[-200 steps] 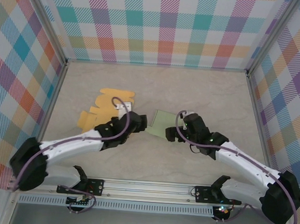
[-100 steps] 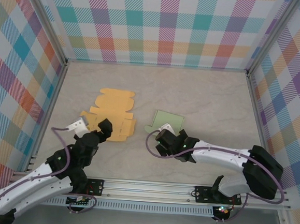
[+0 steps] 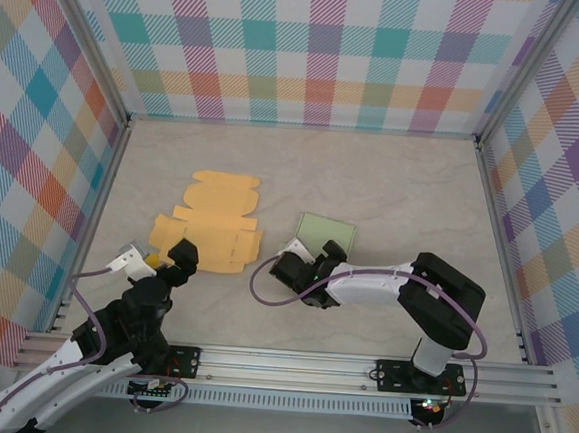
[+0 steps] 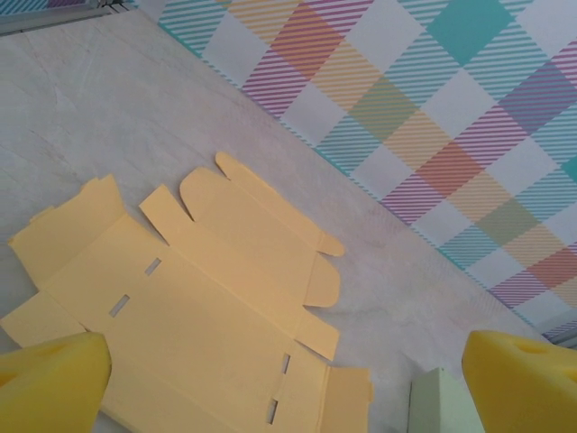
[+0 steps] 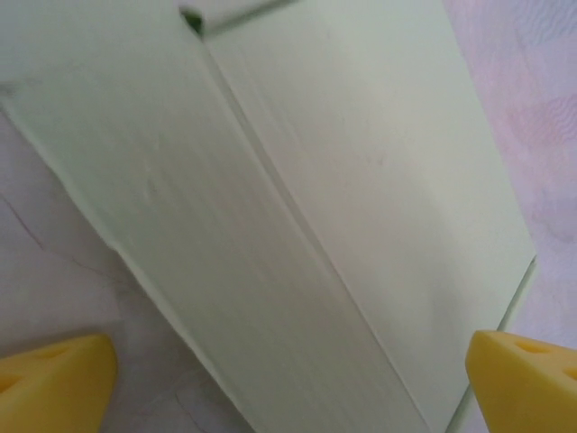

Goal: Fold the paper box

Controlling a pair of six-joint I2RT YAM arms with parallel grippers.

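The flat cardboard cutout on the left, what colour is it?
The flat cardboard cutout is orange-yellow; left wrist view shows it best.

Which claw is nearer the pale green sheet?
Right. The right claw hangs open over the near left edge of the green sheet. The left claw, also open, is off to its left, by the near corner of the orange cutout.
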